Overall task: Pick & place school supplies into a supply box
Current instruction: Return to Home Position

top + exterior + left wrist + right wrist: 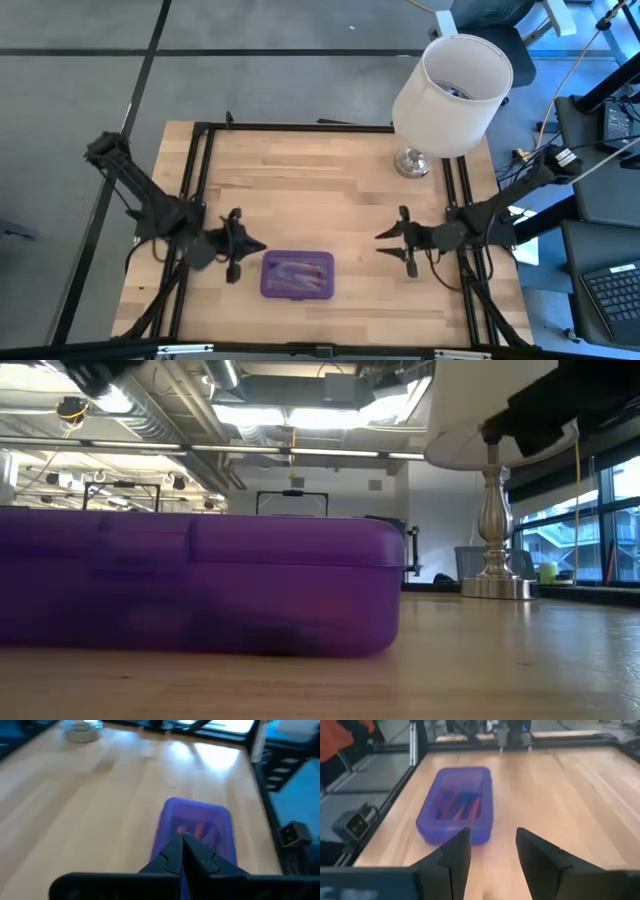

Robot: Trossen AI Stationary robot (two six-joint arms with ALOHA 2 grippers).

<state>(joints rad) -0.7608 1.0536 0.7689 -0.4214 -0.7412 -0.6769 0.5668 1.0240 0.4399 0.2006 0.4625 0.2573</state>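
The purple supply box (297,275) lies shut and flat on the wooden table near its front edge, also seen in the low view (200,585). Through its lid, orange and blue school supplies (460,805) show inside. My left gripper (258,246) hovers shut just left of the box, above the table. My right gripper (383,243) hovers open to the right of the box, with nothing between its fingers.
A lamp with a white shade (452,82) and a silver foot (411,163) stands at the table's far right. A black frame (300,127) runs along the table's edges. Bare wood lies between the box and the lamp.
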